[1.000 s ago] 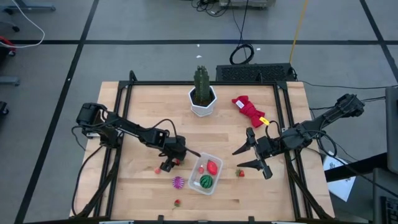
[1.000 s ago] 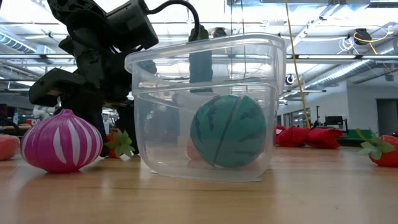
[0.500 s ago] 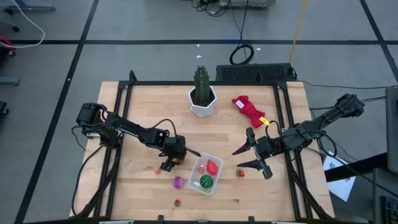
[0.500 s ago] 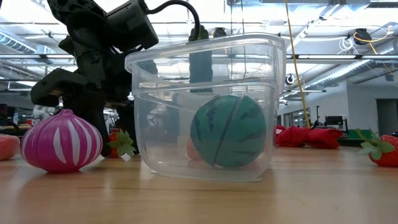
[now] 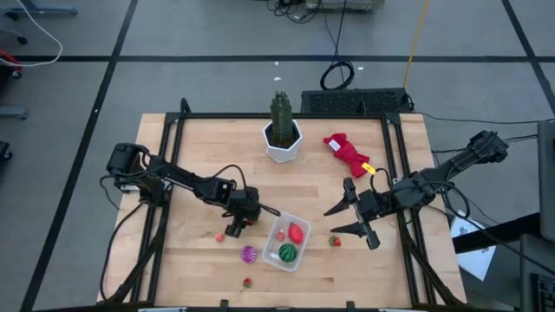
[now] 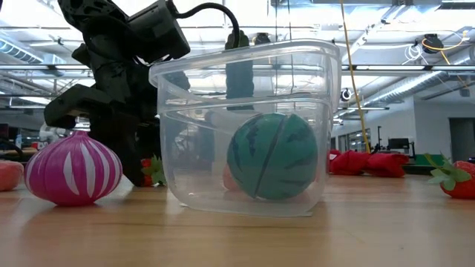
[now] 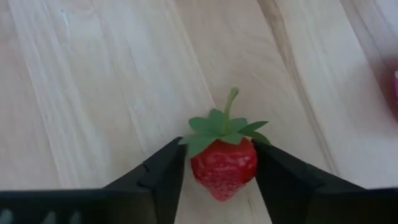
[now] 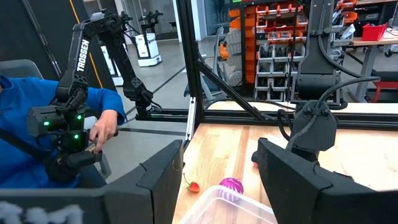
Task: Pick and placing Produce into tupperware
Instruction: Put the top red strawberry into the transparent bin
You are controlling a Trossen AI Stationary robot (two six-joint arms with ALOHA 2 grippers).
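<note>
The clear tupperware [image 5: 287,241] [image 6: 245,126] stands on the table and holds the green striped ball [image 5: 287,253] [image 6: 272,154] and a larger red piece [image 5: 296,232]. My left gripper [image 5: 232,227] [image 7: 221,177] is down at the table to its left, open. Its fingers flank a small red strawberry [image 7: 224,168] that lies on the wood. The purple piece [image 5: 249,253] [image 6: 73,167], a pink bit [image 5: 220,236] and a tiny red bit [image 5: 247,282] lie nearby. My right gripper [image 5: 354,221] hovers open to the tupperware's right, above another strawberry [image 5: 334,240] [image 6: 454,179]. My left gripper comes at the strawberry from above, pointing down, with one finger [image 7: 168,174] close on each side of its red body [image 7: 217,177]. The strawberry rests on the table, its leaves pointing away from the wrist. Whether the fingers touch it, I cannot tell.
A tall green cactus in a white hexagonal pot [image 5: 282,130] stands at the far middle of the table, and a red cloth bundle [image 5: 345,151] lies far right. A person in blue [image 8: 37,124] sits beyond the table. Bare wood lies along the near edge.
My left gripper has partly closed around the strawberry, so that its fingers now hide most of the fruit in the low view. The strawberry itself has stayed in place.
</note>
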